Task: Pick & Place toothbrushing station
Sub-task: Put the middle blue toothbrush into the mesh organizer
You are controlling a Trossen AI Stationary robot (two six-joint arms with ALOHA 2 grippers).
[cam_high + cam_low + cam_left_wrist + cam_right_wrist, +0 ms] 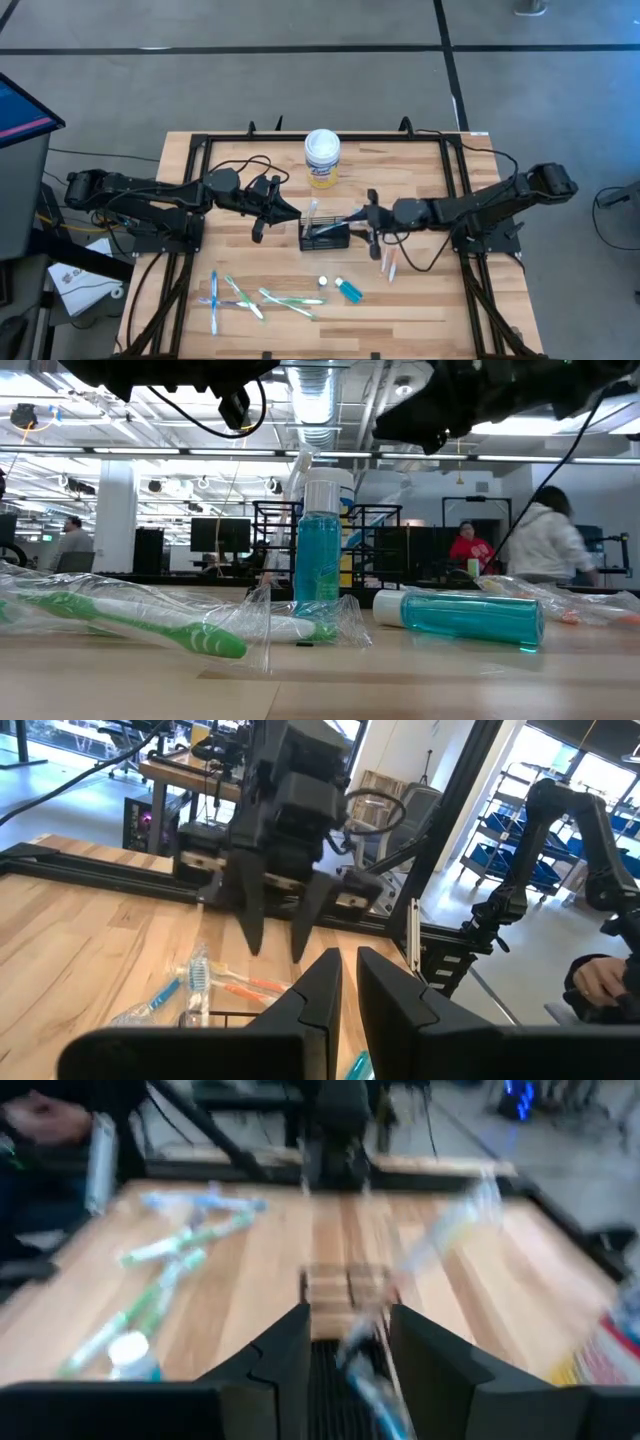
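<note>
The toothbrushing station, a small black wire-mesh caddy (325, 238), stands at the table's middle. Wrapped toothbrushes (338, 220) stick up out of it and lean on its rim. My right gripper (362, 220) hovers just right of the caddy and above it. It is open, and in the left wrist view its fingers (250, 915) hang apart with nothing between them. My left gripper (296, 212) is level, just left of the caddy. Its fingers (322, 988) stand nearly together with nothing between them. In the right wrist view a blurred blue toothbrush (365, 1380) shows below the fingers.
A white-lidded round canister (322, 158) stands behind the caddy. Wrapped green and blue toothbrushes (250, 298) lie at the near left, two small blue bottles (340, 288) at the near middle, orange ones (388, 262) to the caddy's right. People show in the room beyond.
</note>
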